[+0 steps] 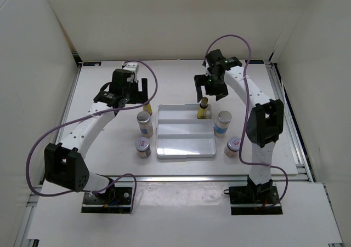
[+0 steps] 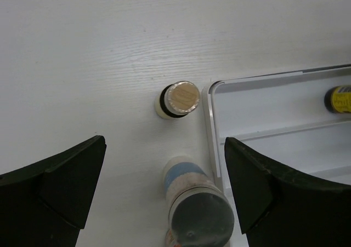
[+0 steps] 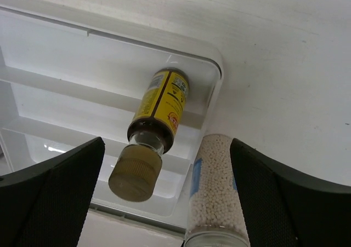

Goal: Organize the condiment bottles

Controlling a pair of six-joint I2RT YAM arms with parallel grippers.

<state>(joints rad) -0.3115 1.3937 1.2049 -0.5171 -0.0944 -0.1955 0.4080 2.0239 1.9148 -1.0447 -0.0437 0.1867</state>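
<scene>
White table (image 1: 175, 82), right pincer (image 1: 211, 89) agape above yellow bottle (image 1: 203, 110) in tray (image 1: 184, 155)

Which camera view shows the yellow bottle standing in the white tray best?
The right wrist view: the yellow bottle is near the middle, label and brown cap clear, standing in a corner of the tray. The top external view shows it small, under the right gripper. The left wrist view cuts it at the frame edge.

White arms (image 1: 90, 127), black joints (image 1: 66, 167), black fingers (image 2: 55, 187), purple cables (image 1: 226, 36)
</scene>
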